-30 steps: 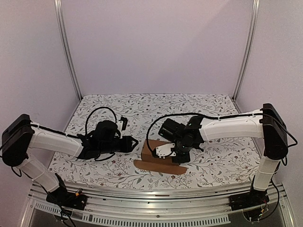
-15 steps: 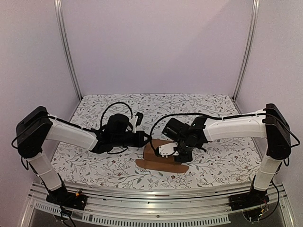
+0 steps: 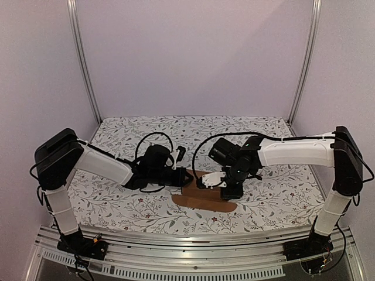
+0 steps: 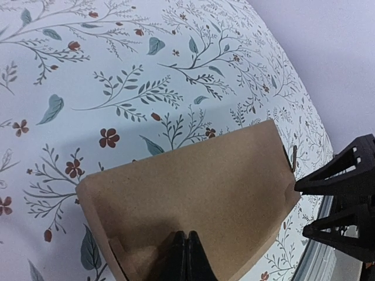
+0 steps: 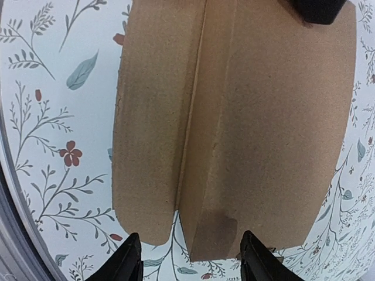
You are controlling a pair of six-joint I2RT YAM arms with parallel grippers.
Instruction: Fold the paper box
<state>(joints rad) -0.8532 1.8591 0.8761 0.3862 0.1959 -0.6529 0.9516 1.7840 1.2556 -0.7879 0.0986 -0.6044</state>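
1. My left arm point(image 3: 99, 167) reaches in low from the left over the floral cloth point(image 3: 117, 205), towards the middle of the table.
2. The left gripper point(image 3: 186, 175) is fully closed. On its wrist camera point(image 4: 186, 257) the two fingers point(image 4: 177, 260) are pressed together with nothing between them. Their tips sit against the brown top of the box point(image 4: 199, 187), near one edge.
3. The box point(image 3: 202, 202) lies at the middle front of the table, between my two grippers. From above I see a raised part under the grippers and a flat flap with rounded corners spread on the cloth towards me.
4. On the right wrist camera the box point(image 5: 263, 117) shows a long crease. A narrower panel lies flat to the left of it and a wider panel lies to the right.
5. The right gripper point(image 3: 225, 186) hangs over the right part of the box, pointing down. Its fingers point(image 5: 130, 260) stand well apart point(image 5: 190, 260), with the near end of the box showing between them. It has nothing clamped, and I cannot tell whether either finger touches the cardboard.
6. The right arm point(image 3: 293, 153) stretches in from the right, above the cloth.
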